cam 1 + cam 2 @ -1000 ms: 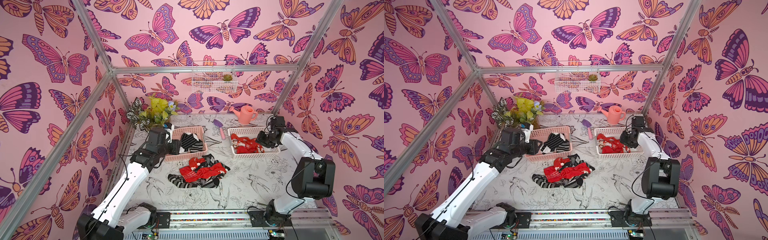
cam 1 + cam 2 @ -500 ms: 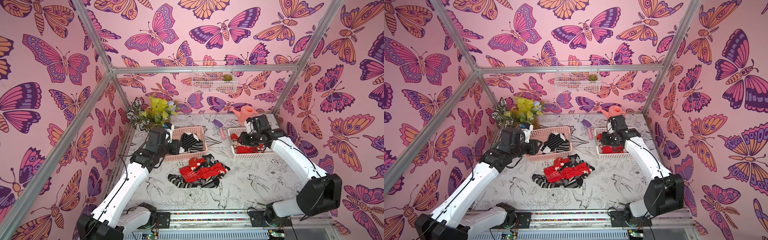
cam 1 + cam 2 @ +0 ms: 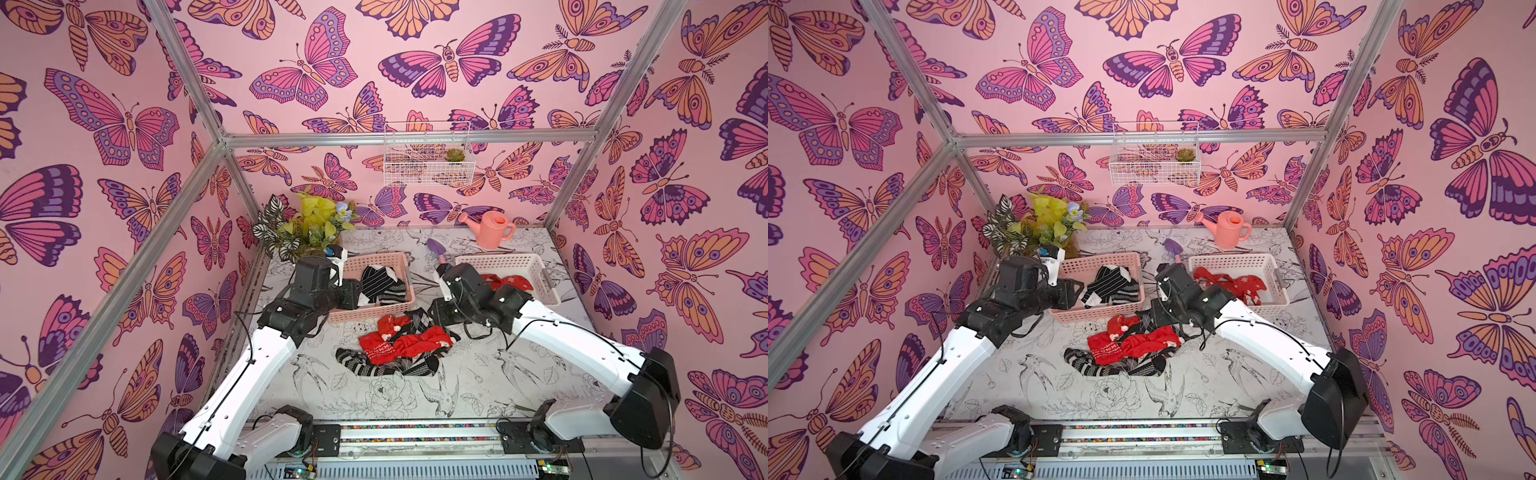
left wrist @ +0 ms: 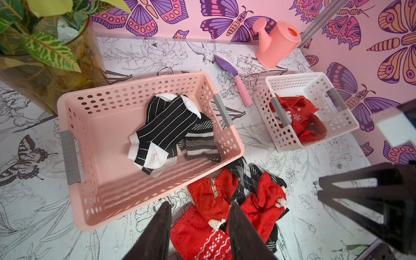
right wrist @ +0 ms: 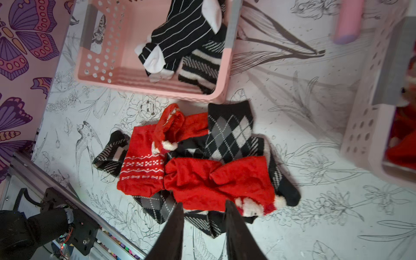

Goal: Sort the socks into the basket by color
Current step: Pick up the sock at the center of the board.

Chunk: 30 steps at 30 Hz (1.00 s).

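Observation:
A heap of socks lies mid-table: red ones point(image 3: 399, 345) over black-and-white argyle and striped ones point(image 5: 229, 132). The pink basket point(image 3: 365, 312) behind the heap holds black-and-white striped socks point(image 4: 166, 126). Red socks point(image 4: 301, 114) lie in the white basket point(image 3: 498, 259) to its right. My left gripper point(image 4: 200, 203) hovers at the pink basket's near left corner, open and empty, with a red sock point(image 4: 209, 195) seen beyond its tips. Over the heap's right end, between the two baskets, my right gripper point(image 5: 204, 202) is open and empty above a red sock point(image 5: 216, 180).
A purple trowel with a pink handle point(image 4: 236, 78) lies between the baskets. A pink watering can point(image 3: 490, 228) stands at the back, and a potted plant point(image 3: 303, 228) at the back left. A wire basket point(image 3: 428, 162) hangs on the rear wall. The arms' rail point(image 3: 415, 432) runs along the front.
My right arm has swung from the white basket leftward and forward, and now hangs over the sock heap, its jaws slightly narrower. The left arm has stayed put.

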Motion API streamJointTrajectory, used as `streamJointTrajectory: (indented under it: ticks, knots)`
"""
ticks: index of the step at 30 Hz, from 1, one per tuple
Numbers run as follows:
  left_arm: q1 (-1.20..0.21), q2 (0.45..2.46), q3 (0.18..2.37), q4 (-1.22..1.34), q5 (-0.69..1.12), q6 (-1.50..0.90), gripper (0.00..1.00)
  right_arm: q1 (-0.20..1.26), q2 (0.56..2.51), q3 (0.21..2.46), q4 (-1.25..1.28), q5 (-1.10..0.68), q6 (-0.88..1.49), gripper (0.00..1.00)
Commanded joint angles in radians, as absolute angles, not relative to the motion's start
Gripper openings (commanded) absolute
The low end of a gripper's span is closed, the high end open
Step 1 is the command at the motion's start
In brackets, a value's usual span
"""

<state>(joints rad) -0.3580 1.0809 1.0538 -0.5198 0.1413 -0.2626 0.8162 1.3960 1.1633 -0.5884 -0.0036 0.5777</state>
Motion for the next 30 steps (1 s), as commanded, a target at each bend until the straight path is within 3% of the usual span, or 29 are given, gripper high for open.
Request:
streamJointTrajectory:
  ticks: [1,8,30]
  knots:
    - [-0.35,1.063,1.036,-0.514,0.137,-0.253,0.44,0.89,1.414,1.133,-0.496,0.102,0.708,0.33]
    - [-0.35,1.057,1.034,-0.514,0.133,-0.254,0.44,0.967,1.503,1.089,-0.377,0.128,0.833,0.34]
    - [-0.35,1.057,1.034,-0.513,0.138,-0.25,0.44,0.989,1.744,1.186,-0.279,0.032,0.831,0.44]
